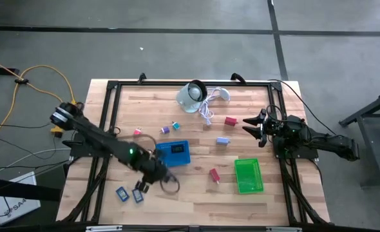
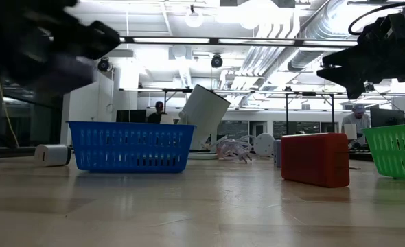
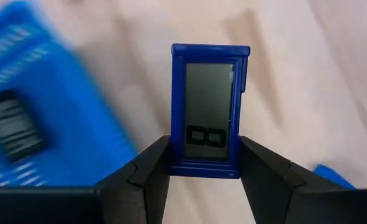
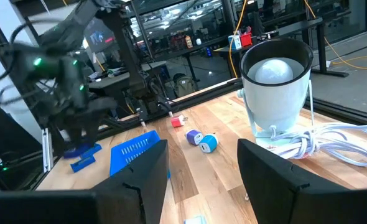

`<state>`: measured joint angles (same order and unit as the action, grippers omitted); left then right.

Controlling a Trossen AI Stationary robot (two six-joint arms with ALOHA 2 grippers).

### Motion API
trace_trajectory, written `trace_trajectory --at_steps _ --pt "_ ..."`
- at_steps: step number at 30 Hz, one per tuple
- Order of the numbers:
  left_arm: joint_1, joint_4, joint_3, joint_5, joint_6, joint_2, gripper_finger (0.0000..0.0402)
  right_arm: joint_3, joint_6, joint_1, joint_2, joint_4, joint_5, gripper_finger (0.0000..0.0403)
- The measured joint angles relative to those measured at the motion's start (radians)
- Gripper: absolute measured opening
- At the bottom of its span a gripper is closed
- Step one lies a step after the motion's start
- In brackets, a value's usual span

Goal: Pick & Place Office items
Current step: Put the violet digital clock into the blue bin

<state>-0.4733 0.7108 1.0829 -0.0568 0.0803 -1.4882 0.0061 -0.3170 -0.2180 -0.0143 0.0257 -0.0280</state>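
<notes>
Carry step: the left gripper (image 3: pixel 202 171), closed on a dark blue timer (image 3: pixel 208 109), hovers over the worktop beside the blue basket. Next, release over the blue basket (image 1: pixel 175 153). The right gripper (image 1: pixel 254 124) waits open at the right edge.

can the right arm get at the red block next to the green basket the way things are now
Probably yes. The right gripper hangs open at the table's right edge, holding nothing, and the red block lies on bare wood left of the green basket, uncovered.

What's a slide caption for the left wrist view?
Left gripper shut on a blue rectangular display piece, blue basket beside it.
</notes>
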Motion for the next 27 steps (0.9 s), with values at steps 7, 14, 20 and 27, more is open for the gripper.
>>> trace_trajectory --at_steps 7,14,20,27 --pt "0.208 0.033 0.002 0.0 -0.037 0.033 0.0163 0.0 0.0 0.0 0.0 0.0 0.0 0.0179" --pt "0.364 -0.013 0.003 0.076 -0.091 -0.06 0.0163 0.0 0.0 0.0 0.0 0.0 0.0 0.0179" --pt "0.387 -0.044 0.003 0.131 -0.09 -0.129 0.0163 0.0 0.0 0.0 0.0 0.0 0.0 0.0179" --pt "0.371 -0.093 0.003 0.131 -0.097 -0.139 0.0164 0.0 0.0 0.0 0.0 0.0 0.001 0.0179"
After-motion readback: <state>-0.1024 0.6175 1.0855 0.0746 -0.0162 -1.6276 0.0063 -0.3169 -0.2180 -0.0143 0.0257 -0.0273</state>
